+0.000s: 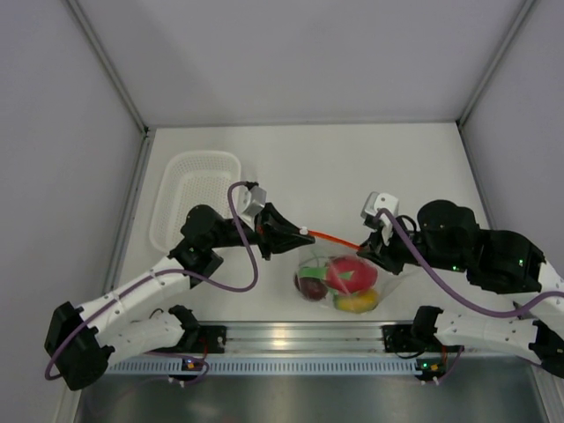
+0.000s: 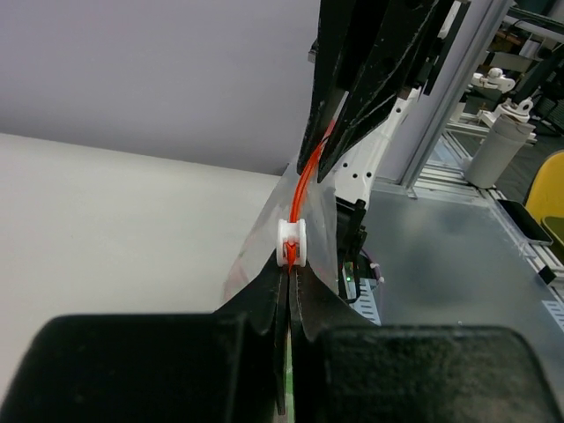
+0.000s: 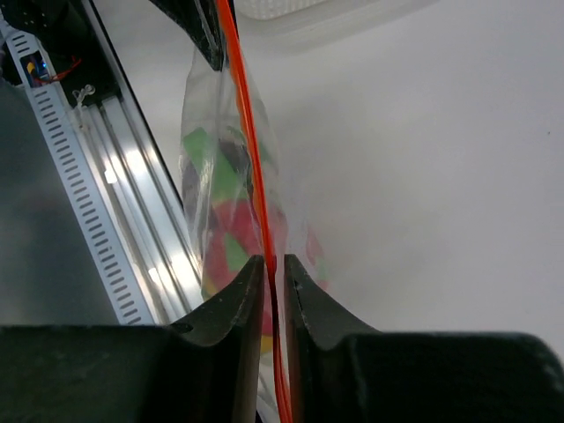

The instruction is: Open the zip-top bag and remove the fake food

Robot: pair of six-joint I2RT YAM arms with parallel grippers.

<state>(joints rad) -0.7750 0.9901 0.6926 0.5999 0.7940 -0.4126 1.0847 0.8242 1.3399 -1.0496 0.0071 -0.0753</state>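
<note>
The clear zip-top bag (image 1: 339,278) hangs stretched between my two grippers, just above the table. Its orange-red zip strip (image 1: 333,239) runs taut between them, with a white slider (image 1: 304,231) at the left end. Inside are a red fruit with green leaves (image 1: 348,271), a dark maroon one (image 1: 310,287) and a yellow-orange one (image 1: 356,302). My left gripper (image 1: 293,234) is shut on the strip right behind the slider (image 2: 292,242). My right gripper (image 1: 370,249) is slightly open around the strip's other end (image 3: 256,176). Red and green fruit (image 3: 231,251) show blurred through the plastic.
A white perforated basket (image 1: 176,172) stands at the back left, just behind the left arm. An aluminium rail (image 1: 291,335) runs along the near table edge, right below the bag. Grey walls enclose the table at the back and sides.
</note>
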